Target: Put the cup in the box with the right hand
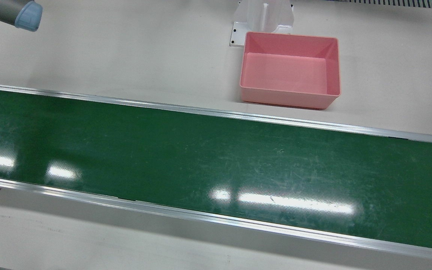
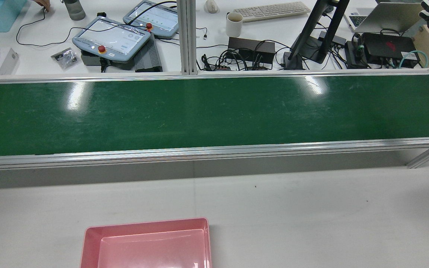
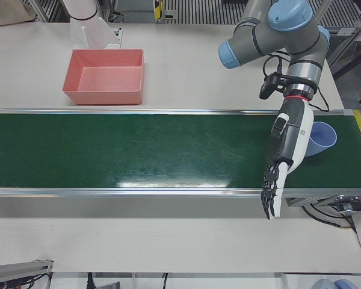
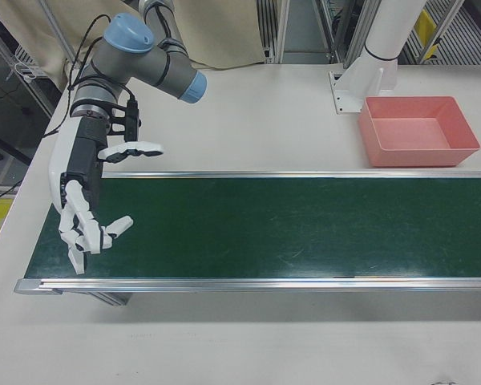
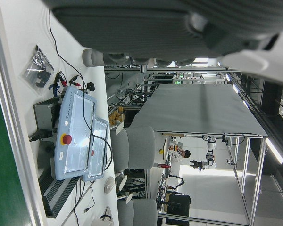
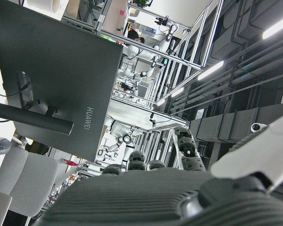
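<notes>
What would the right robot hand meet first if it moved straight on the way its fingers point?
Most likely the back of the monitor on the operator's side: the right robot hand points about level towards it, nothing between. Its height is unclear, so it might clear the monitor.

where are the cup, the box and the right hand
cup [image 3: 323,138]: left-front view, on its blue inside near the rim
box [image 1: 289,96]: front view, on its near outer wall
right hand [image 4: 80,212]: right-front view, on the middle of the hand
</notes>
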